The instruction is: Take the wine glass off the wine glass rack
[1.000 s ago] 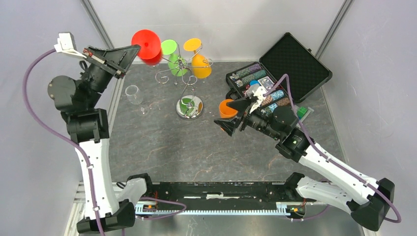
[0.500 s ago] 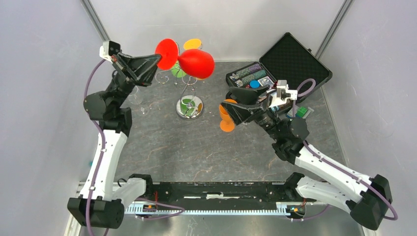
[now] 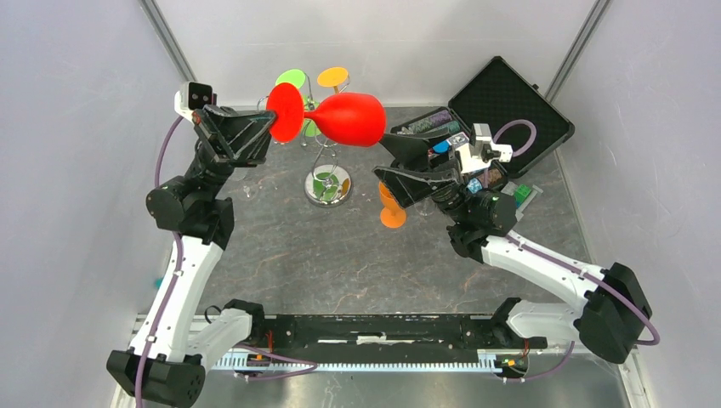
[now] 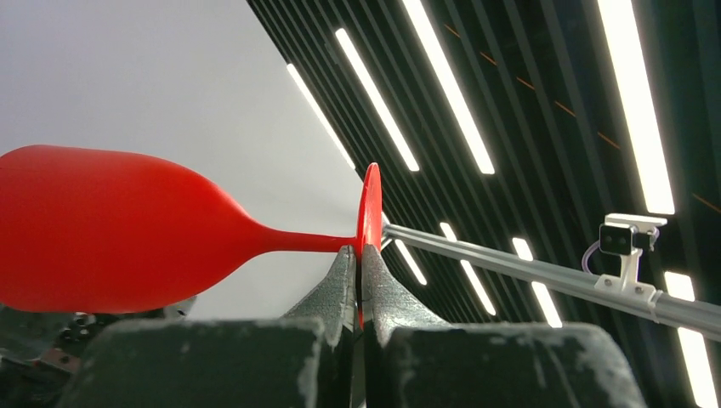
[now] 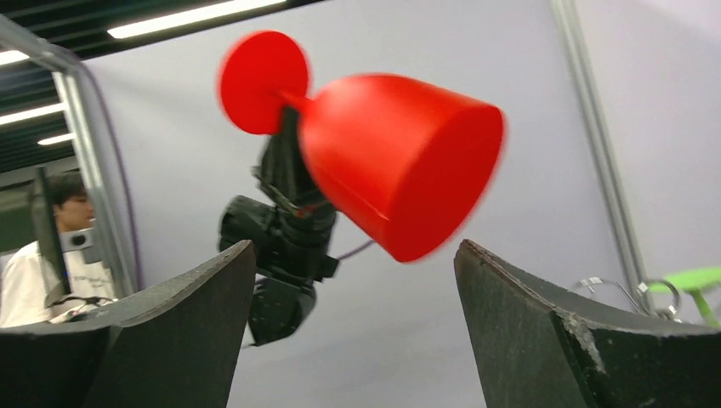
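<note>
My left gripper is shut on the round foot of a red wine glass and holds it sideways in the air, bowl pointing right, above and in front of the chrome wine glass rack. In the left wrist view the fingers pinch the foot's rim, with the red wine glass to the left. My right gripper is open, raised, its jaws just right of the bowl's mouth without touching it. The right wrist view shows the red wine glass above the open right gripper.
A green glass and an orange glass hang on the rack's far arms. An orange glass stands on the table under my right gripper. An open black case of poker chips lies at the back right.
My left arm swung the red glass off the rack toward the middle and tipped it sideways. My right arm rose and turned its open jaws up to the bowl.
</note>
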Robot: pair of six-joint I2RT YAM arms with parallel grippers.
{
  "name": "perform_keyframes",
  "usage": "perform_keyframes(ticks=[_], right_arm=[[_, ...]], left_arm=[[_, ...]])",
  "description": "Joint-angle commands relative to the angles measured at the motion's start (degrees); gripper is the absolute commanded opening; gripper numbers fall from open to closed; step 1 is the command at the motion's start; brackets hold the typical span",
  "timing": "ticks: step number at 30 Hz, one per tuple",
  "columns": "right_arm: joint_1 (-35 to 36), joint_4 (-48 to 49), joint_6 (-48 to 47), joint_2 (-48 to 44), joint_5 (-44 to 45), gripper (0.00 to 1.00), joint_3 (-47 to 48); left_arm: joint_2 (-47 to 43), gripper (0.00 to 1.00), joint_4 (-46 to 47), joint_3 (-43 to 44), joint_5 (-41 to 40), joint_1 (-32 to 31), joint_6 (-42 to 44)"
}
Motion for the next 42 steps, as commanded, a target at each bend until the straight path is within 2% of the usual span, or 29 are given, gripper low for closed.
perform_keyframes(ticks=[1,2,7,9,16,25,29,35,39,41,42], right_arm=[[-0.16,12.70,1.96,0.79,-6.45,0.90,4.22],[-0.16,13.38,2.43,1.00,-7.16,0.87,4.47],[-0.15,14.87,3.33,2.42,-11.83,0.63,7.17],[-0.09,16.11,4.22,3.35,-13.98,0.57,8.78],[-0.14,17.60,5.71,6.28,-17.52,0.54,12.48],[-0.12,16.16,4.00,10.51,-19.36,0.63,17.74],[-0.16,17.16,4.18,11.82,-18.85,0.60,18.26],[-0.12,20.30,5.51,11.70,-17.92,0.36,17.07],[-0.16,18.86,5.56,11.25,-17.81,0.19,17.22],[-0.16,18.22,5.43,10.84,-17.55,0.07,16.97],[-0.10,17.99,5.32,10.62,-17.40,0.01,16.74]], left_arm=[[0.19,0.02,2.98,-0.04,-1.45,-0.22,-9.79],[0.26,0.02,2.99,-0.09,-1.49,-0.22,-9.94],[1.62,0.02,4.21,0.35,-1.61,-0.30,-10.95],[1.90,0.02,4.27,0.31,-1.62,-0.36,-11.05],[1.92,0.02,4.04,-0.48,-1.68,-0.40,-10.72],[1.42,0.02,3.14,0.66,-0.88,-0.80,-9.73],[0.98,0.02,2.78,0.53,-0.89,-0.86,-9.49],[-0.01,0.02,2.77,-0.35,-1.70,-0.84,-9.00],[-2.35,0.03,-2.05,0.57,-1.90,-0.84,-4.28],[-3.26,0.11,-3.37,0.57,-1.94,-0.81,-2.57],[-3.54,0.19,-3.62,0.57,-1.98,-0.84,-2.00]])
